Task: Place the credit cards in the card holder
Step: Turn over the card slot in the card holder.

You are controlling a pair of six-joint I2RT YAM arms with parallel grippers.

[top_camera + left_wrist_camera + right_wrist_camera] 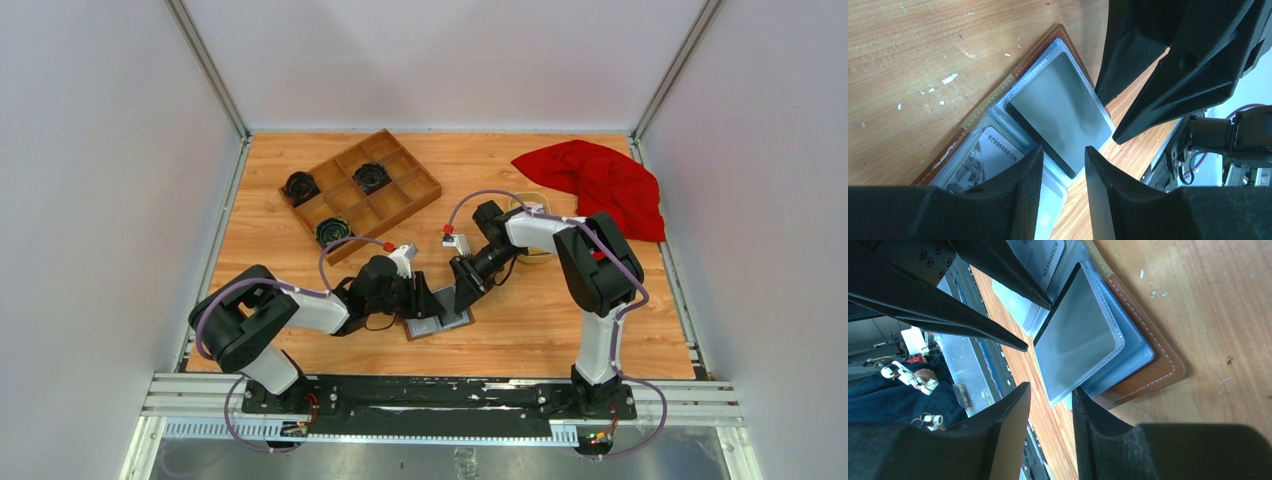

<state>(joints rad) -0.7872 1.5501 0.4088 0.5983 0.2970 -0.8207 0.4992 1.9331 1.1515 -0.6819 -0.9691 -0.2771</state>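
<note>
The card holder (pixel 440 323) lies open on the table between both grippers, brown outside with clear grey-blue sleeves (pixel 998 107) (pixel 1153 372). A dark grey credit card (pixel 1060 112) (pixel 1075 337) sits partly inside a sleeve, one edge sticking out. A whitish card (pixel 993 150) printed with a number sits in the neighbouring sleeve. My left gripper (pixel 1063 162) (pixel 425 300) is open with a narrow gap, the dark card's corner just beyond its tips. My right gripper (pixel 1050 395) (pixel 465 292) is open with a narrow gap at the sleeve's corner, one finger (pixel 1093 415) against the wallet's edge.
A wooden compartment tray (pixel 405 205) holding dark round objects stands at the back left. A red cloth (pixel 600 185) lies at the back right. The table's near edge and metal rail (pixel 440 395) are close in front of the wallet.
</note>
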